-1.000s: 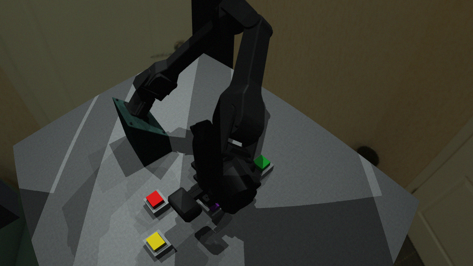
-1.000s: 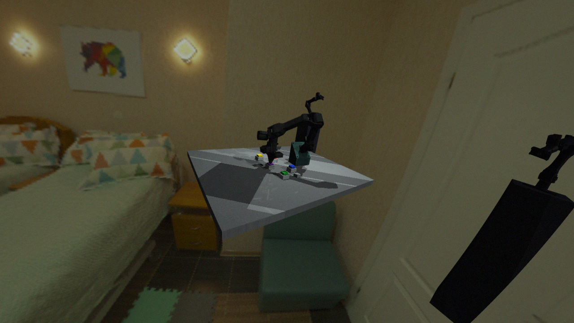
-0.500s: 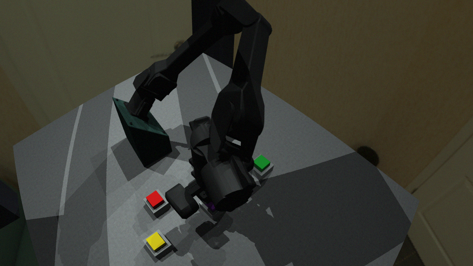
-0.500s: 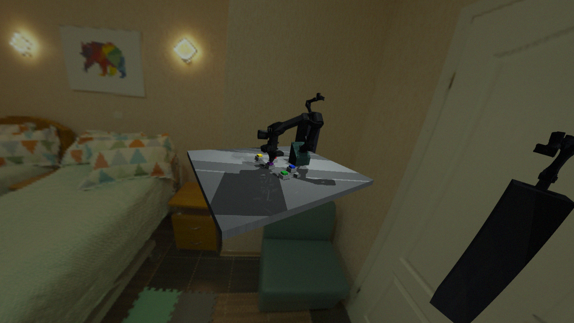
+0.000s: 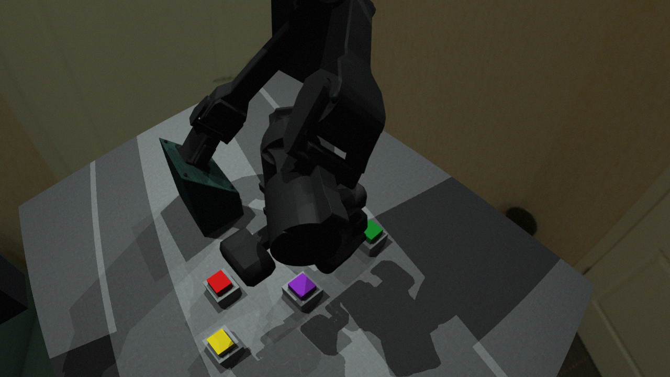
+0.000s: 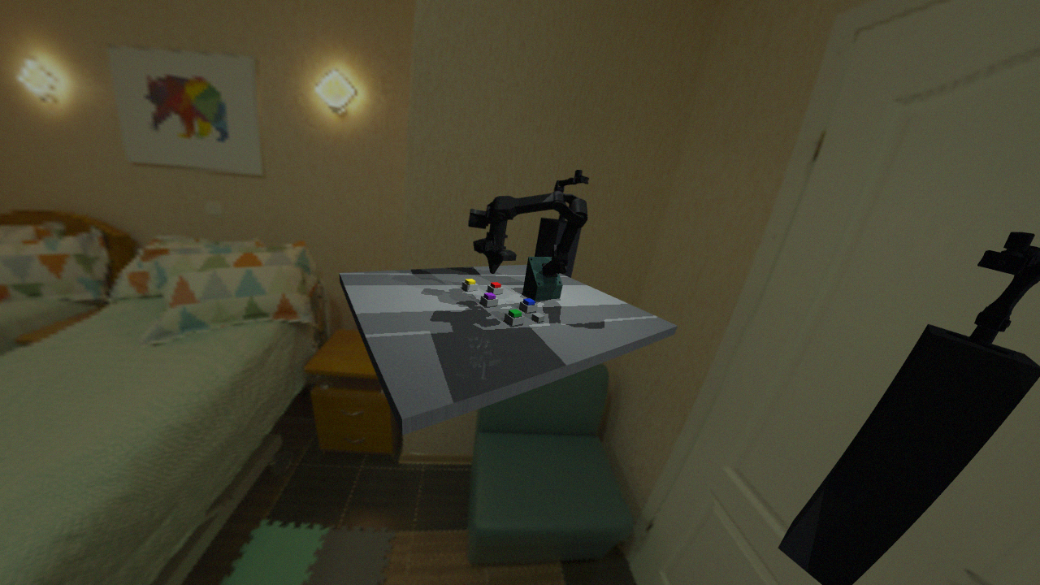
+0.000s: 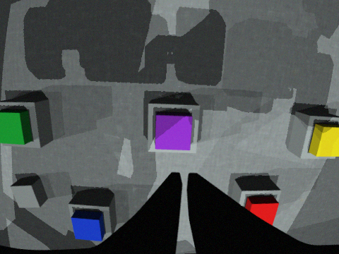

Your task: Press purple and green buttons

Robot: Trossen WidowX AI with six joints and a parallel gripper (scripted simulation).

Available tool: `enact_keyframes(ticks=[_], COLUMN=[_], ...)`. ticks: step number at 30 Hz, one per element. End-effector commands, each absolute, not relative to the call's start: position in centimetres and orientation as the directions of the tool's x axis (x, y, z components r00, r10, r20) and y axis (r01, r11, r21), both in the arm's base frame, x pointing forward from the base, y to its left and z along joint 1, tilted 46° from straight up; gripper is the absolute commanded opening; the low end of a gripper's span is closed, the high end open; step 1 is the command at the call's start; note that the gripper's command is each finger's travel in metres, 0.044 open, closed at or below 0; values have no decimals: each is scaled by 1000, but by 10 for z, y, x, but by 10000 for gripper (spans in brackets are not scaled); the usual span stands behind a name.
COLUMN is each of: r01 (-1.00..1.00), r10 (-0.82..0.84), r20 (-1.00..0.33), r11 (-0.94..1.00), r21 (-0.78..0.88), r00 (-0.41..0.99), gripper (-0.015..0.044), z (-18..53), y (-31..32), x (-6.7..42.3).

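Note:
The purple button stands up out of its grey housing, with nothing touching it. The green button is also raised; it is cut by the left edge of the wrist view and partly covered by the arm in the top view. My gripper is shut and empty, with a thin gap between the fingers. It hangs well above the table, its tips just below the purple button in the wrist view. In the top view the arm hides the fingertips.
A red button, a yellow button and a blue button stand around the purple one. A small grey block lies near the blue and green buttons. A dark green stand is behind.

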State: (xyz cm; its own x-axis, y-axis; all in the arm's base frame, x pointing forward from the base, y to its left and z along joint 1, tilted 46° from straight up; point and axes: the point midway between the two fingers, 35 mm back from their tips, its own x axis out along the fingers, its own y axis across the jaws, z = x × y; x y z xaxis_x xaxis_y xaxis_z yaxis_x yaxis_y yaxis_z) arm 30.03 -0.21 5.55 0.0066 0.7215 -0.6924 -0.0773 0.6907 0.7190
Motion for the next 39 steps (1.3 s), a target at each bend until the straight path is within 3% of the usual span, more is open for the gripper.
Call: enact_keyframes(ticks=[1,11,16,21,39], r01=[-89,-89,-89,-90,-90], r10=[718,722,722,724,724], r20=[-696,-692,-692,-690,-689], r11=[694,689,689,687,687], r21=[715,719,719,721,721], r00=[2,2,2,3,3], gripper=[20,20,20,20,20], z=[64,177,176,138,121], y=[-3,106,109,150,167], x=[301,285,284,284,284])
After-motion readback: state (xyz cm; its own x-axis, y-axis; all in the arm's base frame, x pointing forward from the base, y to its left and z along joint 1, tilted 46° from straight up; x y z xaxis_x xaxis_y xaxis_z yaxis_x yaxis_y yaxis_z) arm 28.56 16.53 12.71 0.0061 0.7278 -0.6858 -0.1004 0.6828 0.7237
